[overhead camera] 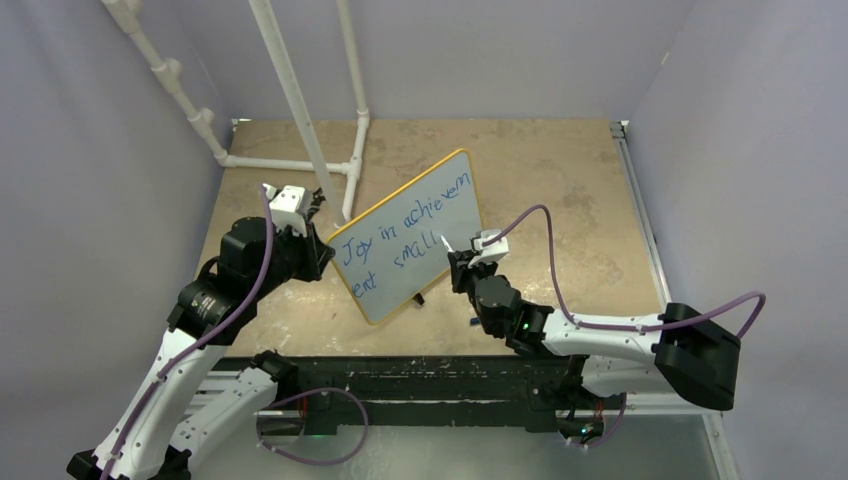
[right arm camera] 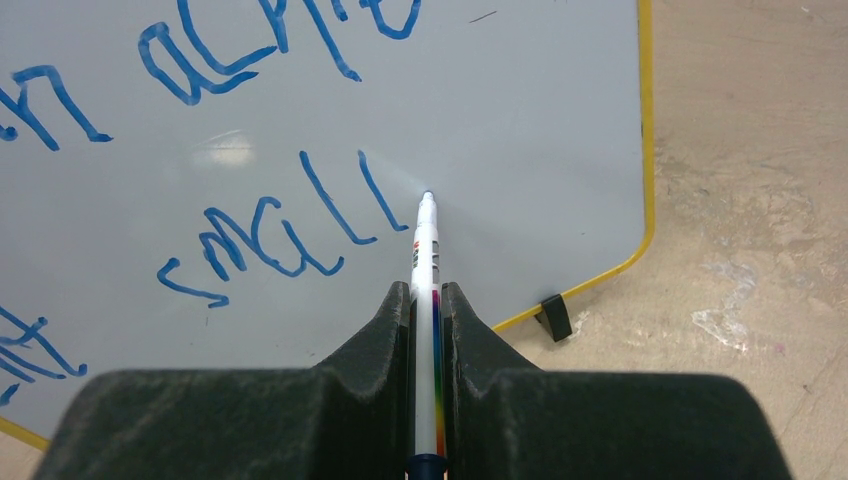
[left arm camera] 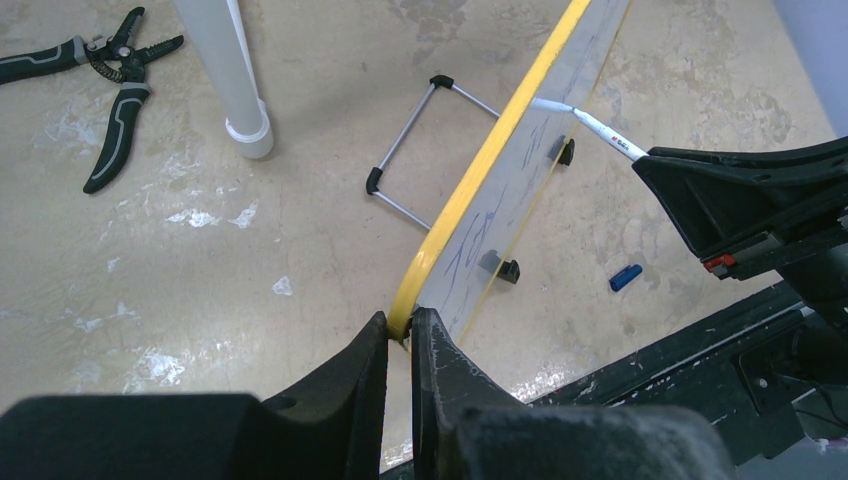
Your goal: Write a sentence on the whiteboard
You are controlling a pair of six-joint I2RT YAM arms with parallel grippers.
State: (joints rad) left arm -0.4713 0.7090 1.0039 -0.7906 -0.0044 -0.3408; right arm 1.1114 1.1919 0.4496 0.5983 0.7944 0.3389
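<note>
The whiteboard [overhead camera: 420,215] with its yellow rim stands tilted at the table's middle. Blue handwriting, the sentence [overhead camera: 400,232], reads "Joy in achievem ent small"; its word "small" [right arm camera: 270,240] is close in the right wrist view. My left gripper [left arm camera: 400,325] is shut on the board's yellow rim [left arm camera: 470,185] at its left corner. My right gripper [right arm camera: 427,292] is shut on a white marker [right arm camera: 425,250] with a rainbow stripe. The marker's tip sits on or just off the board, right of the last "l". The marker [left arm camera: 600,130] also shows in the left wrist view.
White pipes [overhead camera: 290,90] stand behind the board's left end. Black pliers [left arm camera: 110,90] lie on the table at far left. A blue marker cap [left arm camera: 625,277] lies near the front rail. A wire stand [left arm camera: 420,150] props the board from behind.
</note>
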